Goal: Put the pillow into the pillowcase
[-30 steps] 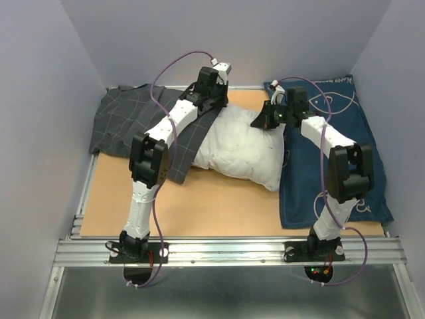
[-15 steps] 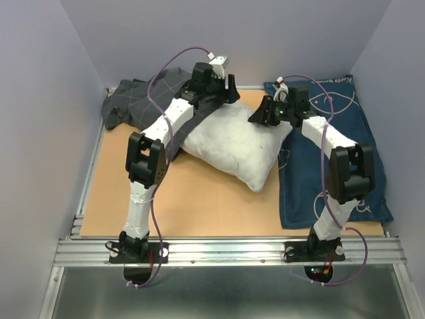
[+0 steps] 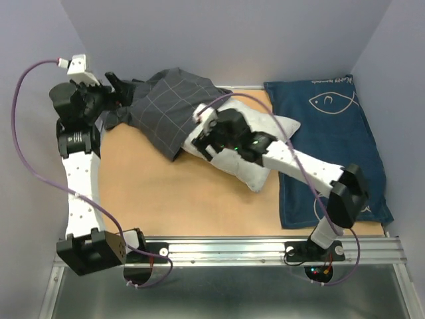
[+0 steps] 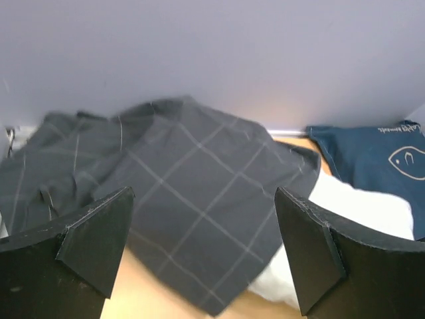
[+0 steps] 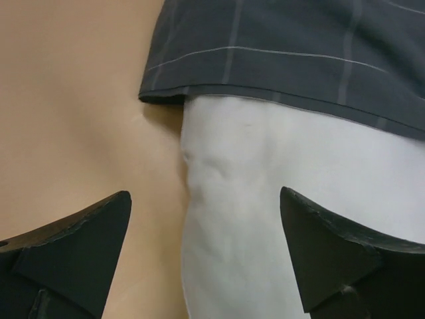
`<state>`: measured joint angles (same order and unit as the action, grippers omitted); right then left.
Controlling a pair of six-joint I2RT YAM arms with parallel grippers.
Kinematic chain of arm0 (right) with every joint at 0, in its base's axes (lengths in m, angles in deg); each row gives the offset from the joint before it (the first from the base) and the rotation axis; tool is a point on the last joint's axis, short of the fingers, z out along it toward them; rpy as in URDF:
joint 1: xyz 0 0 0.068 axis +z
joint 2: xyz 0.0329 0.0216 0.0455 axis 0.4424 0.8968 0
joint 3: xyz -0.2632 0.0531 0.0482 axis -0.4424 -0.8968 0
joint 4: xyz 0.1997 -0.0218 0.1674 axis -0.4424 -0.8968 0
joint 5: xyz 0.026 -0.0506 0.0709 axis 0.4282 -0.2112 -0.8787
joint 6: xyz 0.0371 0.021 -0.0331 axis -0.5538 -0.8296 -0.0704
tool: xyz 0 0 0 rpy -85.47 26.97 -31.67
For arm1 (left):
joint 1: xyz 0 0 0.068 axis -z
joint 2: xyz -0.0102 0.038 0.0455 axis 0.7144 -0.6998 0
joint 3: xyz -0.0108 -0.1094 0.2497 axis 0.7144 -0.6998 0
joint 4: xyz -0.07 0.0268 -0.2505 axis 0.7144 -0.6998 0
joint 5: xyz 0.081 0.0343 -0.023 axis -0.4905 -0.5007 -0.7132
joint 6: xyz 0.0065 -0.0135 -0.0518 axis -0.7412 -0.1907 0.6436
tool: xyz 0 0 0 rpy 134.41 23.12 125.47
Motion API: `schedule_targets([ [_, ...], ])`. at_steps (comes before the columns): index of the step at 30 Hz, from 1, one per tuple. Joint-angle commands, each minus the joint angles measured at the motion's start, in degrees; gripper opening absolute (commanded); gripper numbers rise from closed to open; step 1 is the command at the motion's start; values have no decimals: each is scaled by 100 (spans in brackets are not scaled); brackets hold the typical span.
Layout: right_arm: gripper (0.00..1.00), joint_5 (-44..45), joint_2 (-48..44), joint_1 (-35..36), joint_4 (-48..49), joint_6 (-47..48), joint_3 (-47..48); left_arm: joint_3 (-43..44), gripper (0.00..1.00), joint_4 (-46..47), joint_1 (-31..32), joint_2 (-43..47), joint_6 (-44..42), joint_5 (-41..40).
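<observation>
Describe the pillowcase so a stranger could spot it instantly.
Start at the table's far left corner. The pillowcase lies rumpled there, covering one end of the white pillow. Unlike the blue fish cloth, it is dark grey with a light grid.

The pillowcase is thin, matt dark grey woven cloth, softly creased. The pillow is white cloth, matt and dimpled. The tabletop is smooth, matt tan board, with a brushed metal rail along its near edge.

On the tan table lie the pillow, the pillowcase partly over it, and a navy fish-print cloth.
</observation>
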<state>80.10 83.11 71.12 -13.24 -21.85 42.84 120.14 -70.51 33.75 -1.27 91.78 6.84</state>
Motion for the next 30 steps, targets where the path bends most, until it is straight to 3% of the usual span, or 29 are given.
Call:
schedule_targets([
  [1,98,1713,840,672,-223,998,469,-1312,99,-39,-327,693,426,384],
  [7,100,2679,2183,858,-136,1200,1076,-2526,99,-231,-381,1467,602,-2],
  [10,99,3032,2388,849,321,1429,1042,-2991,99,-258,-372,1547,830,-143],
  [13,63,2901,2477,823,383,1368,1269,-3475,99,-223,-329,1408,1111,-458],
  [14,36,2796,2433,779,401,1290,1427,-3694,99,-154,-302,1328,1217,-468],
  [16,15,2673,2345,735,383,1184,1621,-3827,95,-5,-119,977,1497,-495],
  [17,1,2550,2258,639,392,1062,1778,-3976,89,127,-13,889,1569,-477],
  [21,1,1970,1862,393,366,771,2139,-4100,84,848,822,607,1605,-643],
  [24,1,1759,1765,234,357,718,2472,-4284,90,1445,1166,624,1823,-890],
  [27,1,1618,1747,111,339,612,2798,-4583,99,2270,1552,685,2026,-1643],
  [30,1,1547,1800,41,313,489,3062,-4715,99,2939,1929,450,1904,-2076],
])
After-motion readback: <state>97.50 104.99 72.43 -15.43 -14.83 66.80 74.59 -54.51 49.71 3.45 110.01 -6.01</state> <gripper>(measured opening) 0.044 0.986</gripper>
